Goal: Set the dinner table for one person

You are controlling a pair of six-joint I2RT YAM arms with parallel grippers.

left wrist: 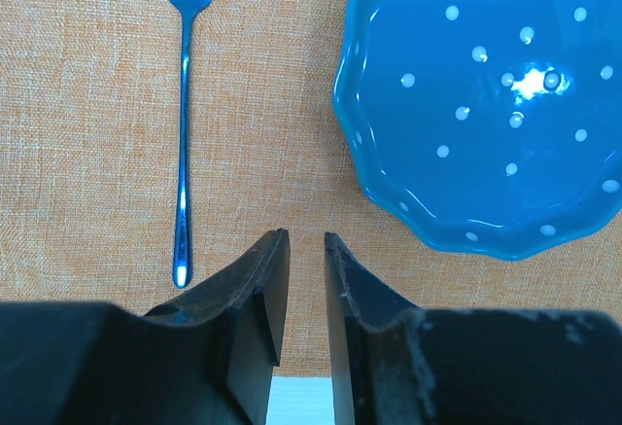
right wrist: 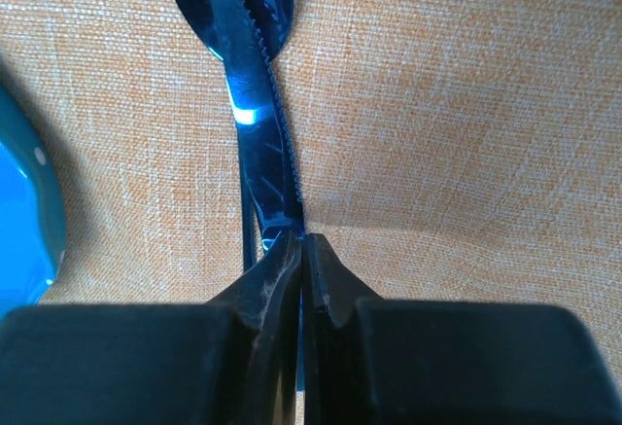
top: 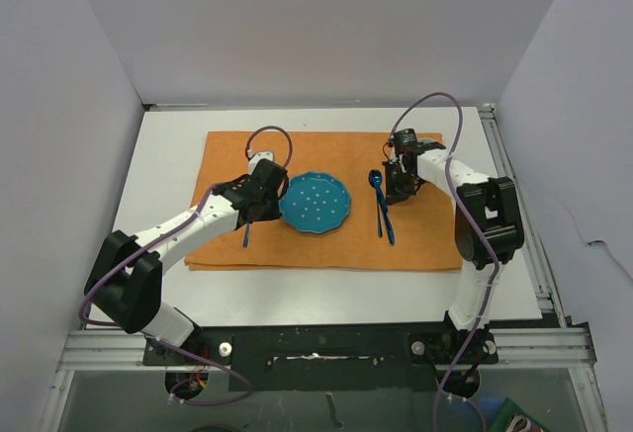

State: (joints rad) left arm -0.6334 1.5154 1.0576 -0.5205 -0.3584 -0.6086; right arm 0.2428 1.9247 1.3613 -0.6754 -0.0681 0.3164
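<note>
The large flat white bench (top: pixel 336 294) spanned the whole workspace under both arms, with an orange woven rectangular cloth (top: pixel 227 160) spread over its middle. At the left, the left claw (left wrist: pixel 306 240) hung over the cloth with its fingers a little spread and nothing between them. A slim glossy blue metal fork (left wrist: pixel 183 133) lay just to its left, tines pointing away. A scalloped blue ceramic plate with white dots (left wrist: pixel 486 104) sat ahead and to its right, at the cloth's centre.

Right of the plate, a glossy blue metal spoon (top: pixel 376 178) lay on the cloth, and a blue serrated metal knife (right wrist: pixel 260 123) crossed over its bowl. The right claw (right wrist: pixel 301 245) was pressed together, pinching the knife. The knife's long axis ran straight out ahead of the fingers, away from the arm. The right arm was plainly the nearer one, so freeing the knife from the spoon looked like its job. No brand, label or writing could be read anywhere.
</note>
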